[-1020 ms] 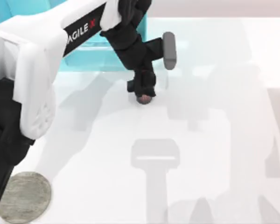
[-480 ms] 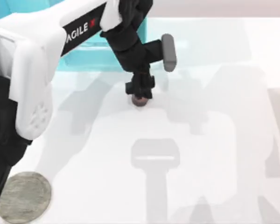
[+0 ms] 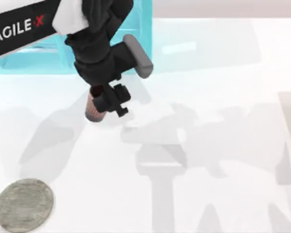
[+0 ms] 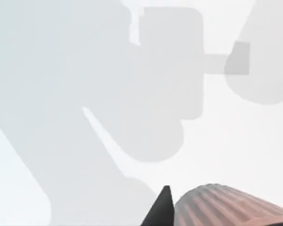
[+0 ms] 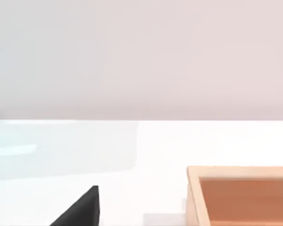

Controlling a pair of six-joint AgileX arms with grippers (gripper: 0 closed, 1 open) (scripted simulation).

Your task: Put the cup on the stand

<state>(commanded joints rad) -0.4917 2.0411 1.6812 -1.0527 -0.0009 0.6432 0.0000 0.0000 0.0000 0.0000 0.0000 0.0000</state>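
Fingers (image 3: 111, 99) of the left gripper (image 3: 105, 101) pinch the ribbed cup (image 3: 93, 109), the arm reaching down over the far-left worktop (image 3: 223, 145), well apart from the near-left stand (image 3: 23, 205).

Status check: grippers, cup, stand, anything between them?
Left gripper shut on cup, carried above table, near shelf unit. Stand bare, top view's lower left. Path between looks clear. Right arm parked.
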